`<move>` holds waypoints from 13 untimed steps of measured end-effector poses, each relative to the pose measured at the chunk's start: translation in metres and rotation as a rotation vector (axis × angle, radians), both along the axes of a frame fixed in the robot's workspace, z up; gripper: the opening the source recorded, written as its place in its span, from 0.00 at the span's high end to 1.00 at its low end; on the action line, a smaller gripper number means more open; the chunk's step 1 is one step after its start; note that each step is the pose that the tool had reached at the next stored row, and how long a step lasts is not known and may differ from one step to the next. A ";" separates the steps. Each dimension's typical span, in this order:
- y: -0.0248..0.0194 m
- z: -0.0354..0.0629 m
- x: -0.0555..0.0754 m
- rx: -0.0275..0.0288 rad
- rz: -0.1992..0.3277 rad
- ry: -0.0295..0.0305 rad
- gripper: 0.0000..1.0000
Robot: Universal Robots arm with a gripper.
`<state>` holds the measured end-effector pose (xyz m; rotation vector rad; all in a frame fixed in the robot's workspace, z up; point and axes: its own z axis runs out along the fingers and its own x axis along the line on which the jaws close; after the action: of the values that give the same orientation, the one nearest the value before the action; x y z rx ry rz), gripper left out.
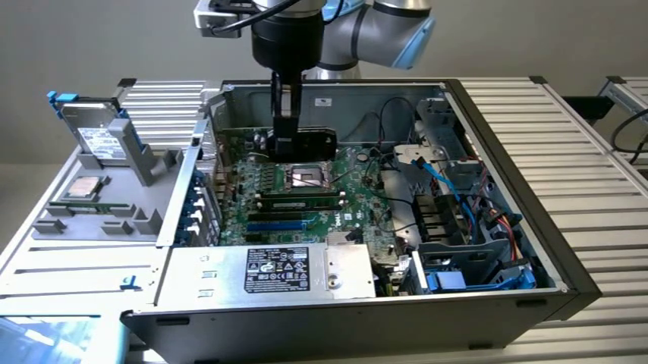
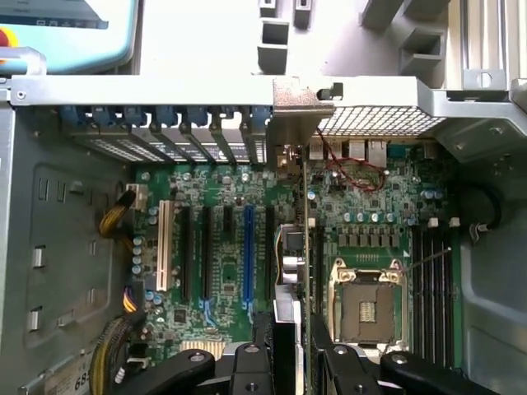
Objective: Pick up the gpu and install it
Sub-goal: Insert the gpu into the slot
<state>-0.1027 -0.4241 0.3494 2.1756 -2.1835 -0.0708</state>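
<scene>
The open computer case [image 1: 335, 322] lies on the surface [image 1: 592, 144], with the green motherboard [image 1: 357, 182] inside. The arm [image 1: 303, 30] reaches down into it. The tool [image 1: 287, 129] is closed on the gpu [image 1: 312, 144] — the card stands upright on its edge over the motherboard, between the blue slot [image 2: 247, 247] and the processor socket [image 2: 366, 309]. Its silver bracket [image 2: 298, 103] is at the case's slotted wall — if the card sits in a slot, I cannot tell.

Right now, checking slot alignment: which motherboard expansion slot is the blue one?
The long blue slot, lying between the white slot and the held gpu; the others are black.
</scene>
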 end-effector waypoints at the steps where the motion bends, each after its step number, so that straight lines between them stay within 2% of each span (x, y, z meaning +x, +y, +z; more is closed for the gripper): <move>1: -0.0015 -0.0019 0.000 0.0005 0.000 -0.0001 0.72; 7: -0.0037 -0.0111 0.000 0.0005 -0.001 0.0013 0.72; 10: -0.0061 -0.0137 0.000 0.0004 -0.001 0.0059 0.72; 13: -0.0083 -0.0153 0.000 0.0004 -0.001 0.0076 0.72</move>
<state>-0.1030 -0.4324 0.3341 2.1706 -2.1810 -0.0794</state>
